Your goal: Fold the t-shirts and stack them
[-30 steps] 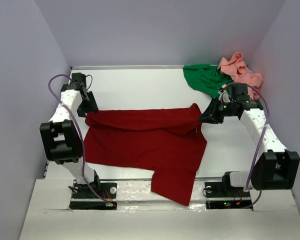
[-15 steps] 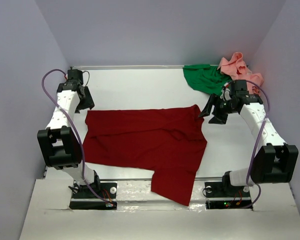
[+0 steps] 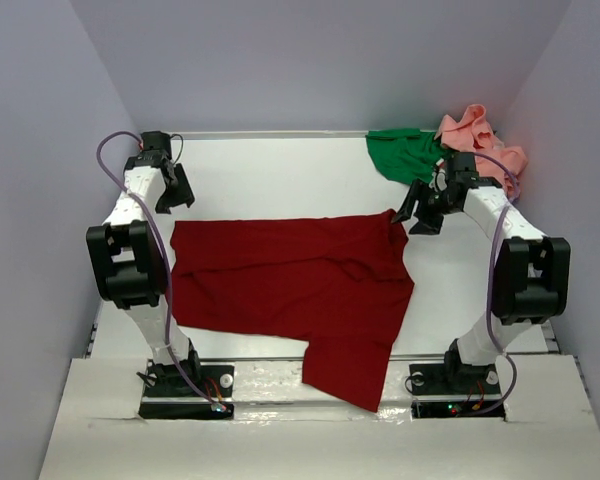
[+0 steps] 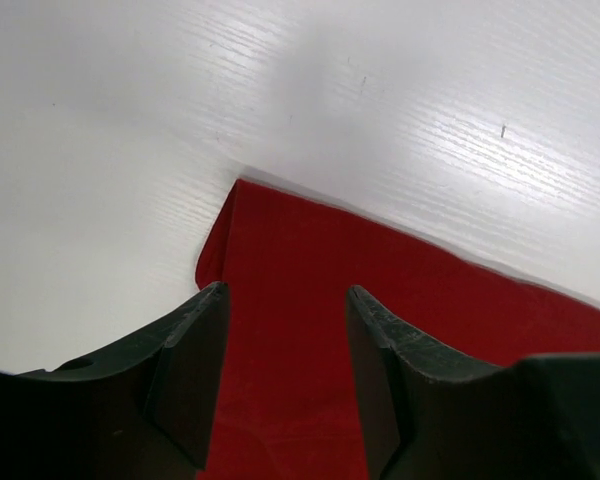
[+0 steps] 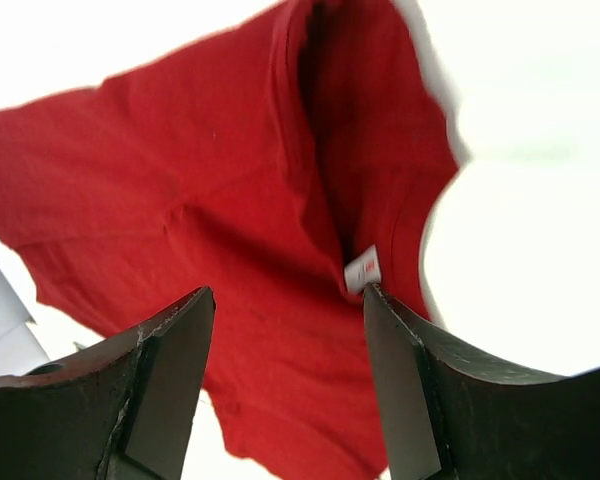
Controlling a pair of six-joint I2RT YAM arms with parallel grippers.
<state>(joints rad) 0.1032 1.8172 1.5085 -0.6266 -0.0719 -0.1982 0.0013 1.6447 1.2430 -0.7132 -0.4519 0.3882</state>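
A dark red short-sleeved cloth t-shirt lies spread mostly flat across the middle of the white table, with a few soft wrinkles near its right side. One flap of it runs toward the near edge and ends between the two arm bases. The left gripper sits at the shirt's far left corner with its jaws parted and nothing between them. In the left wrist view its dark fingers frame that folded red corner and the bare table beyond it. The right gripper is at the shirt's far right corner, also spread wide and empty, and it stands between the red cloth and the other garments. In the right wrist view its fingers frame the neckline area of the red shirt, where a small white sewn-in label shows beside a fold. Whether either gripper touches the cloth cannot be told. A bright green t-shirt lies crumpled in the far right corner of the table. A salmon pink t-shirt is bunched just beside it against the right wall, the two touching. Neither of those two shirts is folded, and both lie well apart from the left gripper.
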